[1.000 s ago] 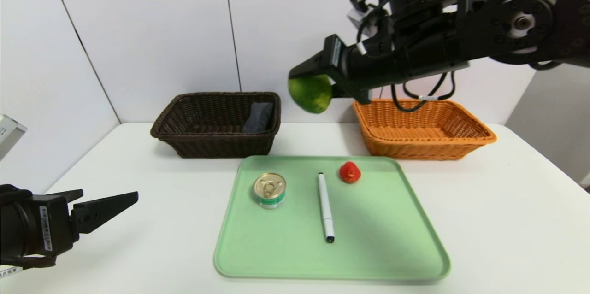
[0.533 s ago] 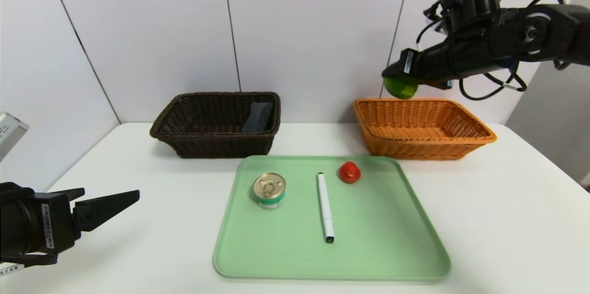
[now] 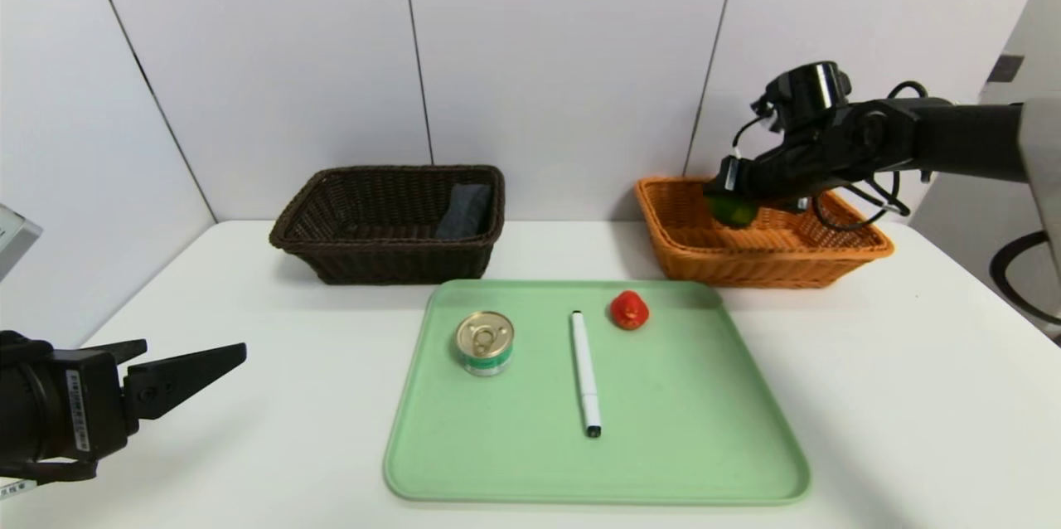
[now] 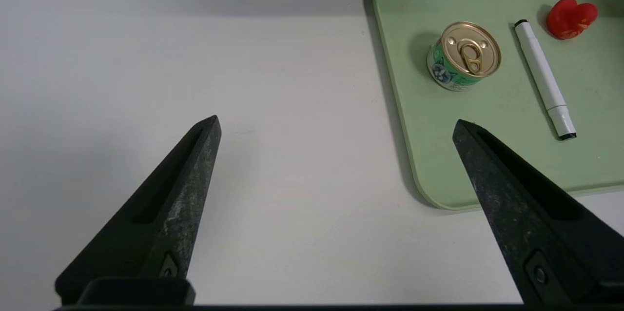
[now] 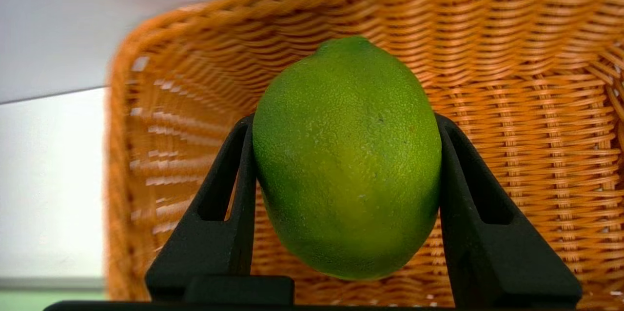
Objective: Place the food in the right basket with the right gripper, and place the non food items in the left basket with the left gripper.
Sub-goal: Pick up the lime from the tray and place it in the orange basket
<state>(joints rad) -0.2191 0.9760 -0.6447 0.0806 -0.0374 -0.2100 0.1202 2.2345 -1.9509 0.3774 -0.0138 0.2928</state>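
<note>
My right gripper (image 3: 728,199) is shut on the green citrus fruit (image 3: 733,210) (image 5: 346,160), holding it low inside the orange basket (image 3: 854,251) (image 5: 536,121). The rolled grey towel (image 3: 464,211) lies in the dark brown basket (image 3: 373,259). On the green tray (image 3: 688,438) stand the tin can (image 3: 485,342) (image 4: 464,56), the white marker pen (image 3: 585,371) (image 4: 542,78) and the small red knobbly object (image 3: 629,309) (image 4: 570,18). My left gripper (image 3: 195,367) (image 4: 336,128) hangs open over the bare table at the near left, apart from the tray.
The white table (image 3: 912,396) ends at a panelled wall behind both baskets. The two baskets stand side by side at the back with a gap between them, and the tray lies in front of that gap.
My right arm has swung right and down, carrying the green fruit from above the gap between the baskets into the orange basket. The left arm has stayed put.
</note>
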